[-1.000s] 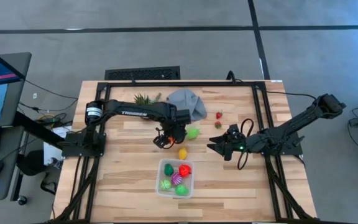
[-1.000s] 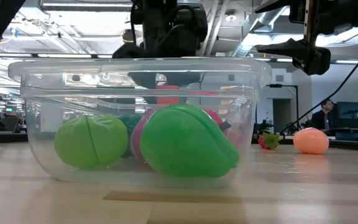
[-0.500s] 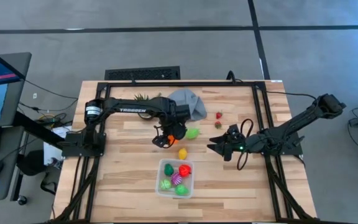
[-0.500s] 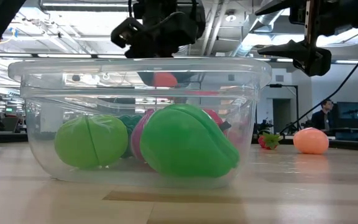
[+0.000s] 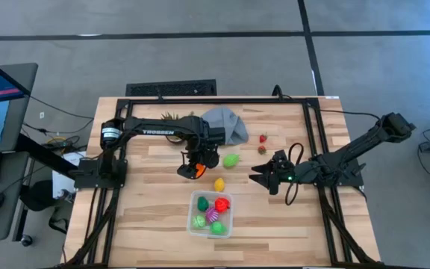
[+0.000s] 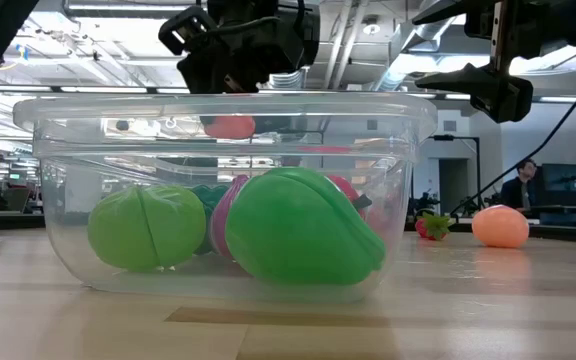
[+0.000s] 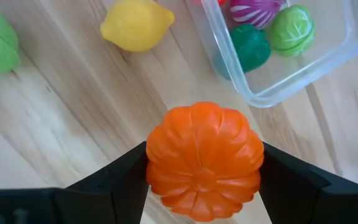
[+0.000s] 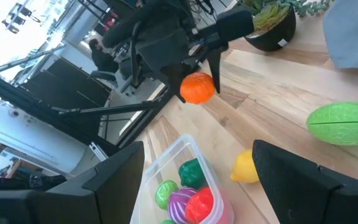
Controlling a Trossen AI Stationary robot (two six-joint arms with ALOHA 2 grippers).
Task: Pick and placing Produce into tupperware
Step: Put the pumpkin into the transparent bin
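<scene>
My left gripper [image 5: 192, 169] is shut on an orange toy pumpkin [image 7: 204, 160], above the wood just beyond the tupperware's [image 5: 211, 214] far left corner. The clear tupperware [image 7: 303, 62] holds several toy produce pieces, green, red and purple. A yellow lemon [image 5: 219, 184] and a green piece [image 5: 232, 160] lie on the table beside it. Two small red strawberries [image 5: 263, 138] lie farther back. My right gripper [image 5: 256, 173] hangs open at the right, with nothing between its fingers. My left gripper pinches the pumpkin between its two fingers [image 7: 126, 177], one on each of two opposite ribbed sides [image 7: 157, 155]. The fingers come from above, slanting steeply down. The pumpkin [image 8: 197, 88] hangs clear of the table.
A grey cloth [image 5: 226, 123] and a spiky potted plant [image 5: 172, 117] sit at the table's far edge. A black frame [image 5: 312, 134] borders the tabletop. Bare wood lies left of the tupperware. A person [image 6: 518, 185] sits in the room beyond.
My left gripper has risen a little and gone toward the table's left edge while rolling its wrist. The orange pumpkin has gone with it, lifted clear of the table.
</scene>
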